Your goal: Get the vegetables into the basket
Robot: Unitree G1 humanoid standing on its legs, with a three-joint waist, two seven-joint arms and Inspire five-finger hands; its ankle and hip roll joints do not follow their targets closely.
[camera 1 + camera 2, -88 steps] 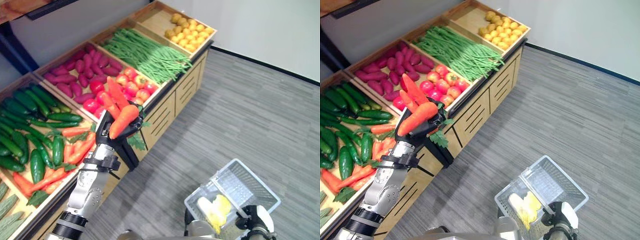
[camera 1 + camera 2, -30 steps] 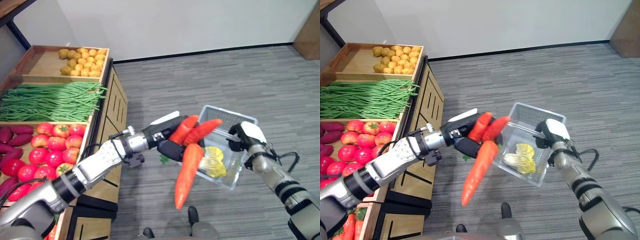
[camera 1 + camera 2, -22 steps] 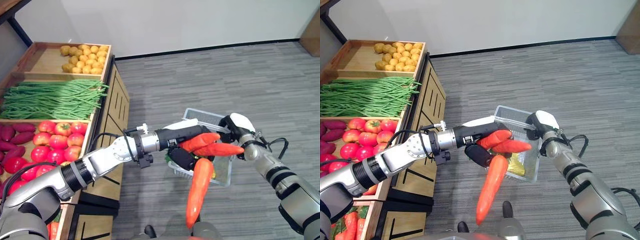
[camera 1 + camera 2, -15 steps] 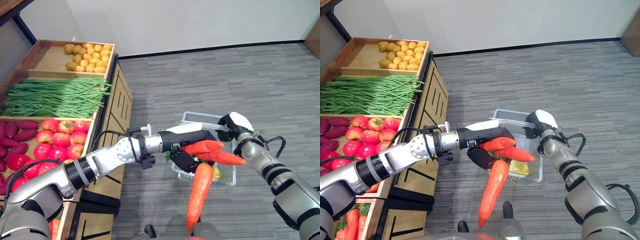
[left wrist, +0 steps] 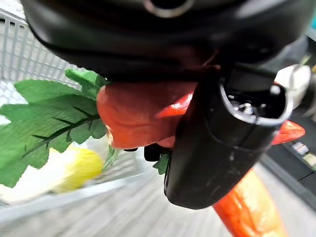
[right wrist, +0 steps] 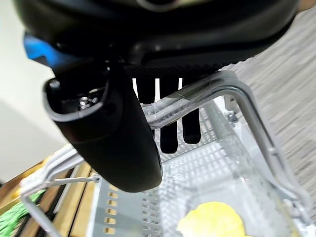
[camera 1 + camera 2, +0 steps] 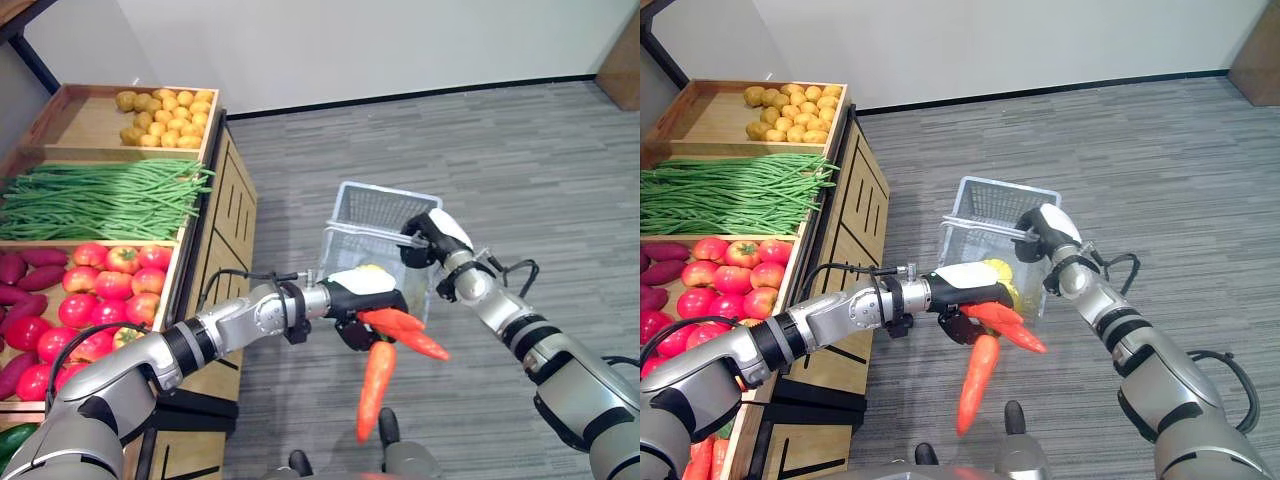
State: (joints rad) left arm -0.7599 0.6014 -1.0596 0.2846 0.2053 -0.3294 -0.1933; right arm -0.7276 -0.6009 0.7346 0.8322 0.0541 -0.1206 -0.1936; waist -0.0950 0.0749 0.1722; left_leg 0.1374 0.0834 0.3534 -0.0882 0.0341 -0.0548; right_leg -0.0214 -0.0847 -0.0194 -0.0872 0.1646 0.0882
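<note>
left hand [image 7: 362, 303]: curled tight round 3 carrots [image 7: 385, 350], one pointing 6 o'clock, two pointing 4 o'clock | basket [image 7: 372, 222]: at hand's 12 o'clock, rim above the carrots | right hand [image 7: 424, 238]: clasps basket handle [image 6: 224, 84]

Wooden produce counter [image 7: 215, 215] at 9 o'clock, divided into compartments. At 11 o'clock: yellow potatoes [image 7: 165, 110]. Next compartment toward 9 o'clock: green beans [image 7: 100, 195]. Then tomatoes [image 7: 105, 285], with purple sweet potatoes [image 7: 15, 275] beside them at the edge. Grey floor [image 7: 450, 150] occupies the remainder.
</note>
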